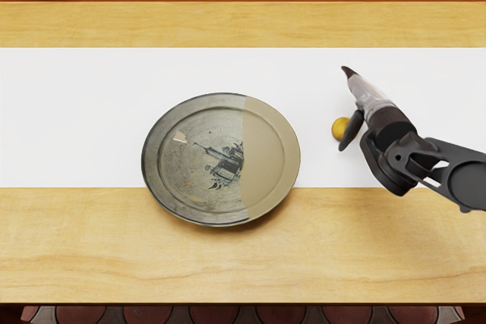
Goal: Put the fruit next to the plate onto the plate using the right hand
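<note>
Fingers (363,92) of the right hand (380,121) reach outstretched, holding nothing, thumb (351,131) just beside the fruit (338,128) near the plate (267,133).

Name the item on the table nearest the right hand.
The small yellow fruit, just beside the right hand; the patterned plate lies farther to the left.

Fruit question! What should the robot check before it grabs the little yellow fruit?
1. Fruit lies on the white strip, right of the plate, not on it: ok.
2. Plate sits flat and in full view: ok.
3. Right hand is just right of the fruit: ok.
4. Fingers are stretched out and hold nothing: ok.
5. Whether a finger touches the fruit: cannot tell; one finger hides part of it.
6. Left arm out of the way: cannot tell, it is not in view.
</note>
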Controlling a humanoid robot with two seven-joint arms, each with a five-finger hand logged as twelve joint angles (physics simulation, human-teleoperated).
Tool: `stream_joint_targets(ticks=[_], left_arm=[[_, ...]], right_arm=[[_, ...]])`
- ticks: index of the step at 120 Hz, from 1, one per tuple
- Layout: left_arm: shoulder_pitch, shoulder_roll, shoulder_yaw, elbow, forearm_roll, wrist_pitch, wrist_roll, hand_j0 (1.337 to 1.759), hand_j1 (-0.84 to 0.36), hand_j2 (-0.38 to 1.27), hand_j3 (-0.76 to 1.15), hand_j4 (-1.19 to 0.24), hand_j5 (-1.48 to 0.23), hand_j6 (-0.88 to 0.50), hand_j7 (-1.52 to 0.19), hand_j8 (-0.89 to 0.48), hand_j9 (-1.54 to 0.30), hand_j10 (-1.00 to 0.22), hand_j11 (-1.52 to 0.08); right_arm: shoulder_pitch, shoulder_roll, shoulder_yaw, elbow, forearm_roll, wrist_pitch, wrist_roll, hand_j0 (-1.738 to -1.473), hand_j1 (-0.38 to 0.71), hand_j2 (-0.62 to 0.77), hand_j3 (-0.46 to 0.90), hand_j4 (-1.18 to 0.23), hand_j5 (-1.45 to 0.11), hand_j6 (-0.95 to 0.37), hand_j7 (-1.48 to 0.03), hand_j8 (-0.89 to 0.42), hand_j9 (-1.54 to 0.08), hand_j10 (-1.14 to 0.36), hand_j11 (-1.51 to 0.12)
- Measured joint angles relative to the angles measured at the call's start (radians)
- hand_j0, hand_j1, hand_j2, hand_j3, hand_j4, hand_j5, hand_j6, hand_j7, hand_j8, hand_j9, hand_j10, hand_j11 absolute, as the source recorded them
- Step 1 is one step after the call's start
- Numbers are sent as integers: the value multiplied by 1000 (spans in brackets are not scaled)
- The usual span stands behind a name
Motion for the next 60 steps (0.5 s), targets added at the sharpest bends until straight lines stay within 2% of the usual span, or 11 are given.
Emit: stream_joint_targets(ticks=[38, 60], left_arm=[[0, 0, 0, 0, 0, 0, 0, 1658, 328, 3, 0, -17, -23, -17, -23, -17, -23, -17, -23], [0, 0, 0, 0, 0, 0, 0, 1658, 328, 3, 0, -17, -23, -17, -23, -17, -23, -17, -23]], right_arm=[[-13, 18, -6, -57, 3, -59, 0, -1658, -287, -8, 0, -55, -69, -56, -69, -55, -69, -55, -69], [-10, 65, -6, -87, 10, -59, 0, -1658, -236, -17, 0, -97, -124, -98, -124, -98, -124, -97, -124]])
